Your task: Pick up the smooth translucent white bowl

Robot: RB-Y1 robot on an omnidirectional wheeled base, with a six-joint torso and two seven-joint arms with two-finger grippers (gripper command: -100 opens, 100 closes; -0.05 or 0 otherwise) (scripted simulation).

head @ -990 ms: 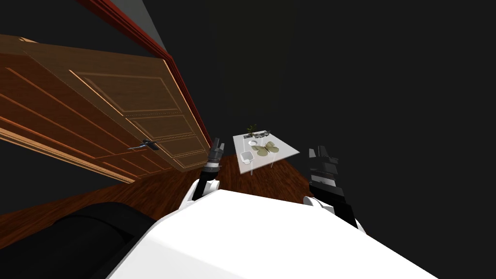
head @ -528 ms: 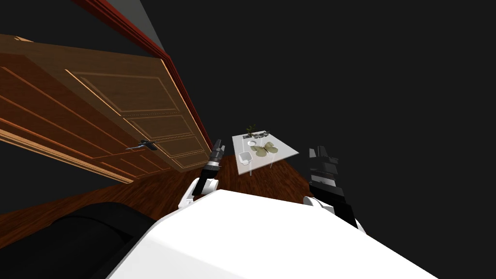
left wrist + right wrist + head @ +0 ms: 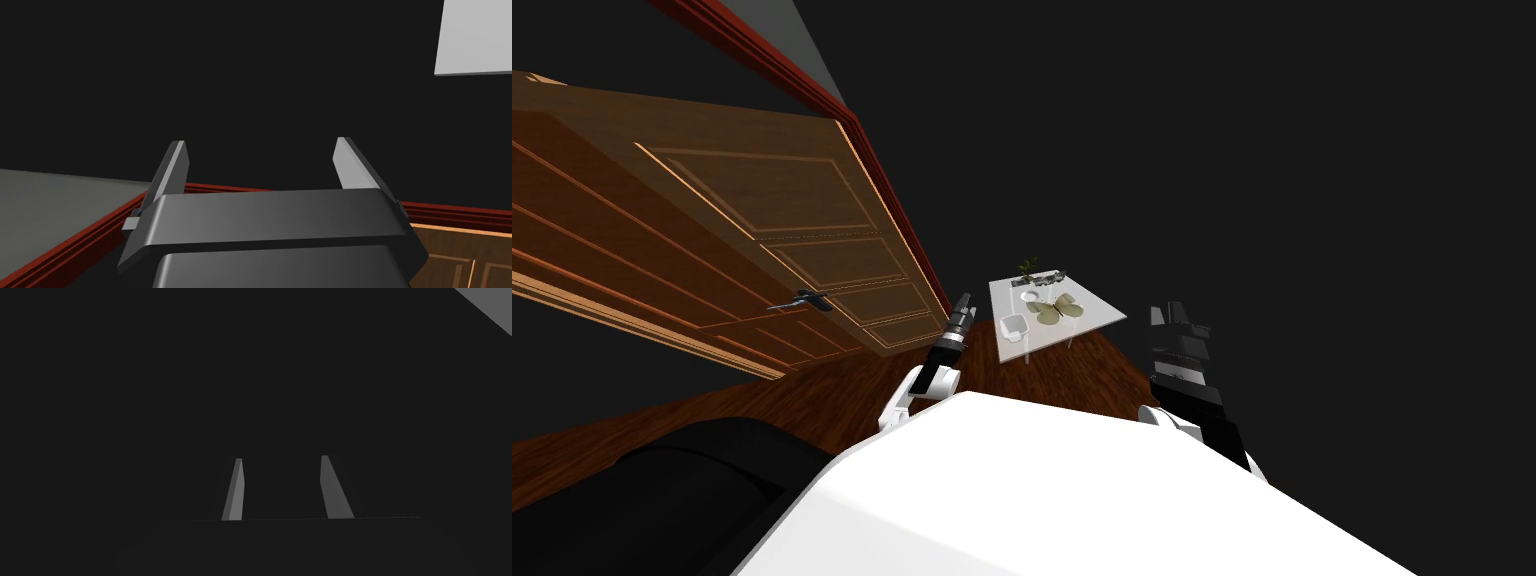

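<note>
Standing apart from its goal, the robot has both arms raised in front of it and nothing in hand. The left pincer (image 3: 260,144) is spread wide and empty. The right pincer (image 3: 281,459) shows a narrower gap between its blades, also with nothing between them. A white bench (image 3: 1102,312) sits well ahead of both pincers across the dark wooden floor (image 3: 1052,375), a little closer to the left pincer's line. On it, a small round white thing (image 3: 1029,296) looks to be the bowl, though it is too small to be sure. It lies just in front of a potted plant (image 3: 1029,266) and just behind an olive butterfly-shaped piece (image 3: 1057,309). Another white object (image 3: 1009,326) sits at the bench's near corner.

Several things could go wrong from here. An open wooden door (image 3: 762,230) stands close on the left pincer's outer side, its handle (image 3: 802,299) jutting out, so driving forward with a slight drift could scrape that arm along it. At the bench, the crowding is the hazard: a reach aimed loosely may close on the wrong white thing, or nudge the plant or the butterfly piece. A smooth bowl wall gives thin blades little purchase, so I would expect it to squirt free or tip if pinched off-centre at the rim.
</note>
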